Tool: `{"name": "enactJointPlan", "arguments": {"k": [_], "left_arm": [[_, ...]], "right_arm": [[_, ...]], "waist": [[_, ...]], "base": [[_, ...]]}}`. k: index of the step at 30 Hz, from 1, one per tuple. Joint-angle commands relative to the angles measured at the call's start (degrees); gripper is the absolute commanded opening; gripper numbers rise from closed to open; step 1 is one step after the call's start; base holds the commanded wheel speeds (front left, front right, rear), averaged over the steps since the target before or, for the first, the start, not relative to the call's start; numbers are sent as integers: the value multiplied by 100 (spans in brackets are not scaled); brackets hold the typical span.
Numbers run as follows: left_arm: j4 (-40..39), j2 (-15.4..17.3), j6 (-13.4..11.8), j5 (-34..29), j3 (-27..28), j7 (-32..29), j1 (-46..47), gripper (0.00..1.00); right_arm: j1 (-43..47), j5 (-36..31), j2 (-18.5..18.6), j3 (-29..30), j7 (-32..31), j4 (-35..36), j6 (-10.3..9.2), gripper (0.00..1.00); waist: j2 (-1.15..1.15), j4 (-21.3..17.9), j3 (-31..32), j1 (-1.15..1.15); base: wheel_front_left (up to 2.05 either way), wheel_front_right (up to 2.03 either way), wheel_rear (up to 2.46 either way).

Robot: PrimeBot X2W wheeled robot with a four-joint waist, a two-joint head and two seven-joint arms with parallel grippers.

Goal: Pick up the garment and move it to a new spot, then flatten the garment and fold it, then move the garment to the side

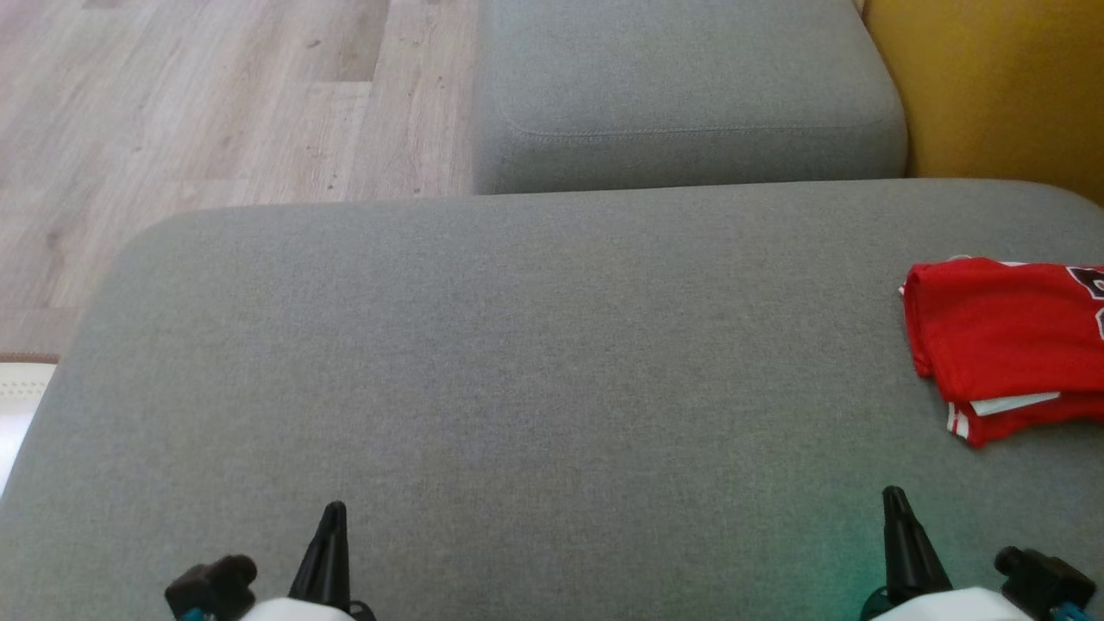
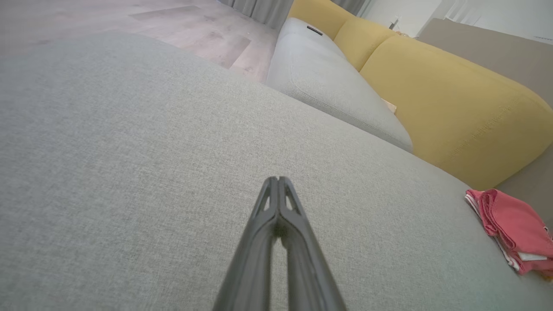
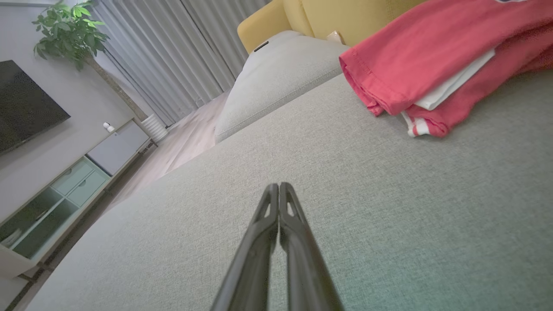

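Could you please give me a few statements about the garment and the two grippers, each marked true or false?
1. The red garment lies folded on the grey cushion. True.
2. The right gripper holds the garment. False: it is shut on nothing, apart from the garment.
3. The left gripper is shut. True.
4. The garment lies to the robot's left. False: it lies to its right.
5. The sofa's backrest is yellow. True.
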State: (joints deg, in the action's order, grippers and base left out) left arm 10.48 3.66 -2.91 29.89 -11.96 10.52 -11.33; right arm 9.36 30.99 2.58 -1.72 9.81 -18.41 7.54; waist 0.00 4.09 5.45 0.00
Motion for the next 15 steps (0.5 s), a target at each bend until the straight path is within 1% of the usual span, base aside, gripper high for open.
{"name": "enactJointPlan", "arguments": {"k": [1,15], "left_arm": [[-161,72,74,150,140,-32,366,0],[-98,98,220,1123,331,-229,568,0]], "right_arm": [[-299,157,62,9,-39,196,-1,0],[-486,1080,77,104,-257,234,-2,0]], "waist": [[0,-5,-7,0],[0,-66,-91,0]], "base": [[0,0,0],[0,0,0]]}}
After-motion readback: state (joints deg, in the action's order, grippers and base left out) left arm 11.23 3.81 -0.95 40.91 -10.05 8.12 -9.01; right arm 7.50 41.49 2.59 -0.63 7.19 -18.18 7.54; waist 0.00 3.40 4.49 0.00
